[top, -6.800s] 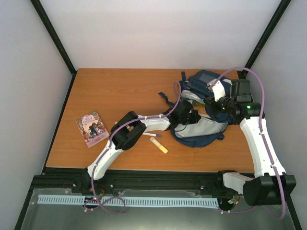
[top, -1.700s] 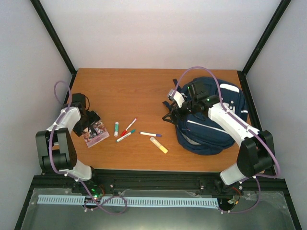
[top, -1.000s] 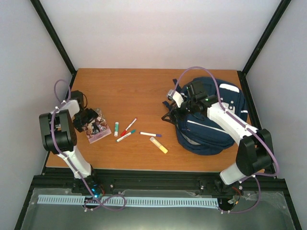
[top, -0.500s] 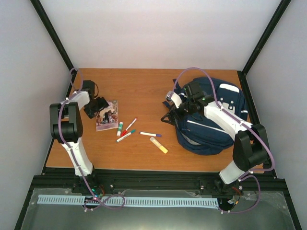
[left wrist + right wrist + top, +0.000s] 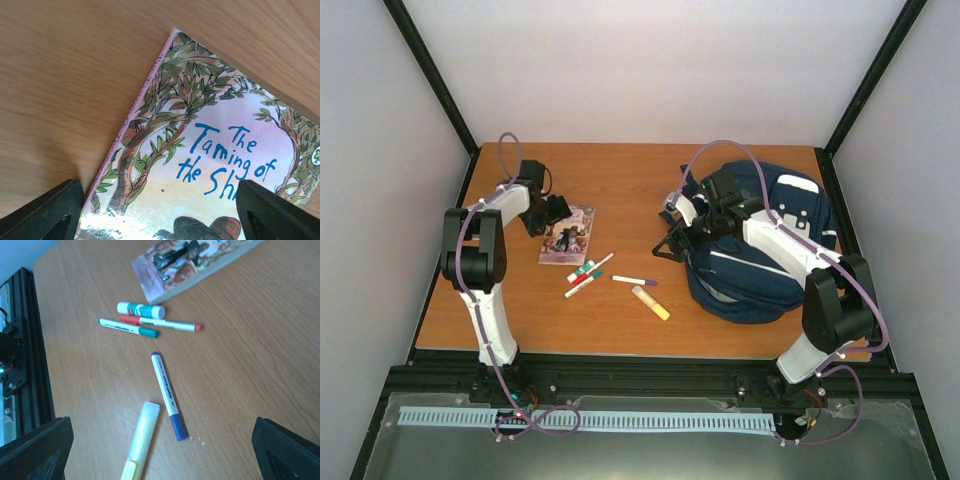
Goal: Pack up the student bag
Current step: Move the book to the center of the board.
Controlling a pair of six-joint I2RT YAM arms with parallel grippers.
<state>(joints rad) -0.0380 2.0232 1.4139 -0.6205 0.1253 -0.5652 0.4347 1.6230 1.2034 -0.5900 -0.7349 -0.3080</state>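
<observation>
Book (image 5: 568, 233) position has changed: it now lies left of centre in the top view, just above the pens (image 5: 129, 328), having slid up and rightward from the left edge of the table (image 5: 630, 175) with the left gripper (image 5: 160, 215), whose jaws straddle its corner wide apart and clamp nothing visible. This probably brings the book nearer the bag (image 5: 745, 290), which lies at the right of the top view with the right gripper (image 5: 160, 452) at its left edge, jaws fully apart and empty. Legible writing: cover title "The Taming of the Sh", remainder hidden behind the gripper's right finger; pen labels are too small to read.
</observation>
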